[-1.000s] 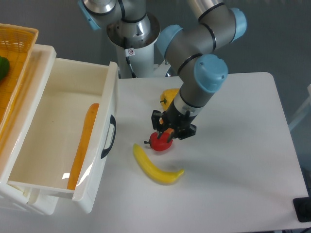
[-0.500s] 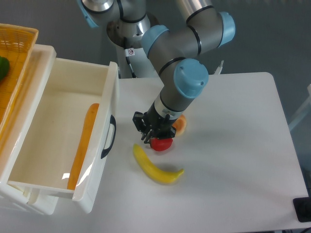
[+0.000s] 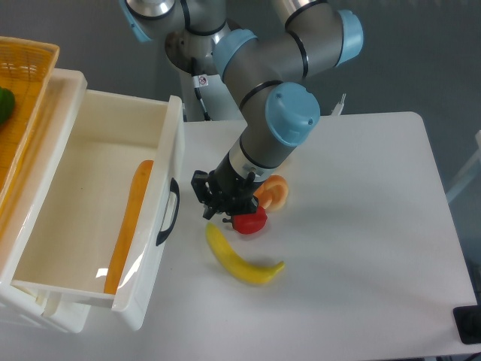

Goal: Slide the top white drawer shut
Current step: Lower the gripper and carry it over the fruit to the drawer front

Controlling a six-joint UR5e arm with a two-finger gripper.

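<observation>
— At the left edge of the worktop (image 3: 361, 226), where exactly does the top white drawer (image 3: 90, 210) sit?

— Pulled well out of its cabinet, open side up, with its flat front panel facing the fruit. An orange stick-like piece (image 3: 129, 226) lies along its floor. A yellow woven basket (image 3: 22, 83) rests on the cabinet behind it.

— How would you expect it to handle?

— Glossy plastic, thin-walled, so probably light and stiff enough to push, though the shiny panel looks slippery. With so little in it, I'd judge it slides easily and could rack sideways if pressed near one end.

— So where should contact go?

— On the front panel close to the black handle (image 3: 168, 212), near the middle of its width, pushing straight along the slide direction. No grasp looks necessary; a flat push beside or on the handle should do.

— And the gripper (image 3: 213, 207)?

— Well above the worktop, near the handle but apart from it, above the upper end of the banana (image 3: 240, 259) and beside the red fruit (image 3: 249, 219). Its fingers are dark and foreshortened; I cannot tell whether they are spread or pressed together. Nothing visible is held.

— Any hazard?

— The banana and red fruit lie close to the approach path.
</observation>
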